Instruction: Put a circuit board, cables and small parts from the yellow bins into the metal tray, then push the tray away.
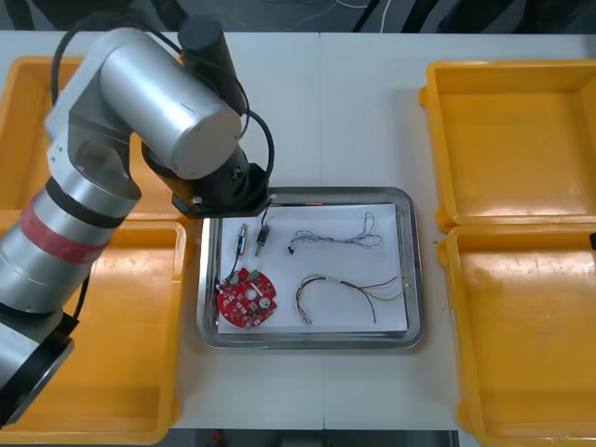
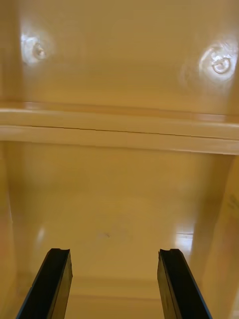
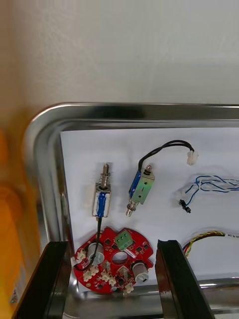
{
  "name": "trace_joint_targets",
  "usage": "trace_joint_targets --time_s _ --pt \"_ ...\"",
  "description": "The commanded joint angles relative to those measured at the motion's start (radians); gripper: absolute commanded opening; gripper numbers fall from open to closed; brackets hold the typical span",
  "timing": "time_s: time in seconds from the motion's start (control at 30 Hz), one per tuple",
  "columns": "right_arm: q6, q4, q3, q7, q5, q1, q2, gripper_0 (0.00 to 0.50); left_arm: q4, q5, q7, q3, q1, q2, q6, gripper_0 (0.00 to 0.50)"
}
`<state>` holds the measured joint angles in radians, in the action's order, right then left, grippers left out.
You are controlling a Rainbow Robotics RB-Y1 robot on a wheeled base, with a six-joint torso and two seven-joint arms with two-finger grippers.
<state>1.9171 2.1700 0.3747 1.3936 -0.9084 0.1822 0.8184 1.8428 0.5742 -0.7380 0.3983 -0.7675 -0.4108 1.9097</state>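
The metal tray (image 1: 414,279), white inside, sits mid-table. In it lie a round red circuit board (image 1: 247,298), two small metal parts (image 1: 242,240) (image 1: 263,237), a blue and white cable (image 1: 335,238) and a red and yellow cable (image 1: 349,293). My left arm's wrist (image 1: 219,186) hangs over the tray's back left corner. In the left wrist view my left gripper (image 3: 112,244) is open above the circuit board (image 3: 112,261), with the small metal parts (image 3: 101,199) (image 3: 141,187) just beyond its fingers. My right gripper (image 2: 114,251) is open over bare yellow bin floor (image 2: 114,209).
Two yellow bins (image 1: 121,345) (image 1: 28,140) stand left of the tray and two (image 1: 512,140) (image 1: 521,345) right of it. A rim (image 2: 119,132) between the right bins crosses ahead of the right fingers. Bare white table (image 1: 363,112) lies beyond the tray.
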Motion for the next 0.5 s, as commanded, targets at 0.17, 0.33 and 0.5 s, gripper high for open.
trace_joint_targets --time_s 0.17,0.33,0.5 --pt "0.003 0.114 -0.048 -0.038 -0.101 0.002 0.084 0.5 0.058 0.179 0.042 -0.088 -0.061 -0.197 0.01 0.5" --pt "0.003 0.182 -0.16 -0.039 -0.113 0.062 0.102 0.5 0.067 0.26 0.028 -0.104 -0.061 -0.29 0.01 0.5" --pt "0.003 0.229 -0.299 -0.042 -0.121 0.134 0.102 0.5 0.069 0.342 0.014 -0.138 -0.059 -0.375 0.01 0.5"
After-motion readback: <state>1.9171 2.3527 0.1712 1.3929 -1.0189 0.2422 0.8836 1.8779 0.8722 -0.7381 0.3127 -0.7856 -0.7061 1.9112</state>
